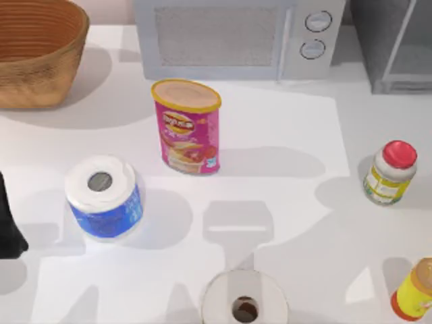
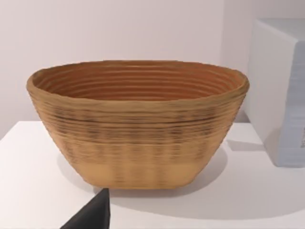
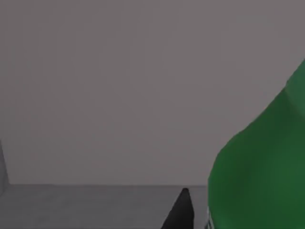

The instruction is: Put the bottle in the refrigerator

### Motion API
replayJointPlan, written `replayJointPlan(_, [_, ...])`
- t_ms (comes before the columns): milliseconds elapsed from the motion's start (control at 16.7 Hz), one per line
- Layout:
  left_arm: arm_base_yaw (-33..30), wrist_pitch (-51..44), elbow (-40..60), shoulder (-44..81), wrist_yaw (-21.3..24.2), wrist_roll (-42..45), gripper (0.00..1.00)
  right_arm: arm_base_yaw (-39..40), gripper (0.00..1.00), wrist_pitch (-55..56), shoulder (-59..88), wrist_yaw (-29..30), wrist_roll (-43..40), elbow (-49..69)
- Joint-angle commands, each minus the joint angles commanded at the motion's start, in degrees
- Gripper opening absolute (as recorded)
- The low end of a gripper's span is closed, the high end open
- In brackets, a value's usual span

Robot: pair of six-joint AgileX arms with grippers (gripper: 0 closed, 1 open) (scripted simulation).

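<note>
The green bottle [image 3: 259, 167] looms very close in the right wrist view, its rounded shoulder leaning against a plain grey wall and grey floor. A dark part of my right gripper [image 3: 183, 212] stands right beside the bottle. I cannot tell whether it holds the bottle. The refrigerator [image 1: 395, 47], a dark grey box with pale frame edges and a slim pale bar, stands at the table's far right corner. My left gripper [image 1: 8, 223] is parked at the left edge, facing the basket.
A woven basket [image 1: 34, 54] [image 2: 138, 124] sits at the far left, beside a light grey microwave [image 1: 236, 37]. A pink chip can [image 1: 187, 128], two paper rolls [image 1: 103, 197] [image 1: 244, 307], a red-lidded white jar [image 1: 390, 172] and a yellow-orange container [image 1: 415, 290] stand on the table.
</note>
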Motion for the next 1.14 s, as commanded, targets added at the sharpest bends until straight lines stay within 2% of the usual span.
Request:
replayJointPlan(780, [0.0,0.0,0.0,0.0,0.0,0.0,1.0,0.0,0.98,0.0,0.0,0.0,0.0,0.0])
replayJointPlan(1140, [0.0,0.0,0.0,0.0,0.0,0.0,1.0,0.0,1.0,0.0,0.0,0.0,0.0,0.0])
